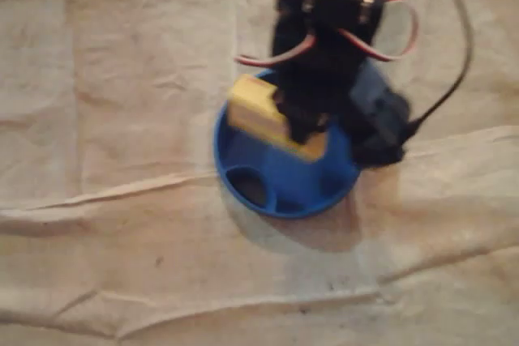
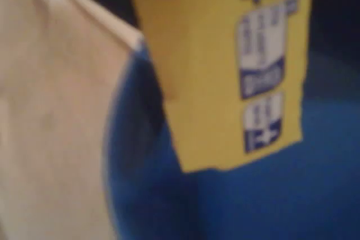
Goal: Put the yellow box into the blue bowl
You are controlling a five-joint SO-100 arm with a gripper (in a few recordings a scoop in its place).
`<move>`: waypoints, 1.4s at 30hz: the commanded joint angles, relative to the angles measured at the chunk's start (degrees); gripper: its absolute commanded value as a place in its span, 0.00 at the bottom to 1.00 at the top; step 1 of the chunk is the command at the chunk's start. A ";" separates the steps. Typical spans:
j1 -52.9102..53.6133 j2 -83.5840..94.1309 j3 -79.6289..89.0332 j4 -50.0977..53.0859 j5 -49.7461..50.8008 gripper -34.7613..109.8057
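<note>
Gripper (image 1: 296, 126) clamped on yellow box (image 1: 258, 111); box hangs over blue bowl (image 1: 304, 185), long axis diagonal, bowl floor directly below.

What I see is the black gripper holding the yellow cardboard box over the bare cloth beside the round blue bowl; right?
Wrong in one respect: the black gripper holds the yellow cardboard box over the round blue bowl itself, not over the cloth beside it. The overhead view shows the box above the bowl's interior.
</note>
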 commanded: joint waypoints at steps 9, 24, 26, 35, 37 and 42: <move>0.18 3.08 -4.13 -2.64 -0.18 0.43; -0.18 15.21 -4.13 -2.64 -0.09 0.23; -0.18 17.23 -4.13 -2.46 -0.09 0.25; -4.48 31.64 -3.25 5.19 -0.09 0.24; -5.62 34.37 -3.25 4.83 -0.09 0.24; -9.84 39.29 -3.25 5.27 0.00 0.24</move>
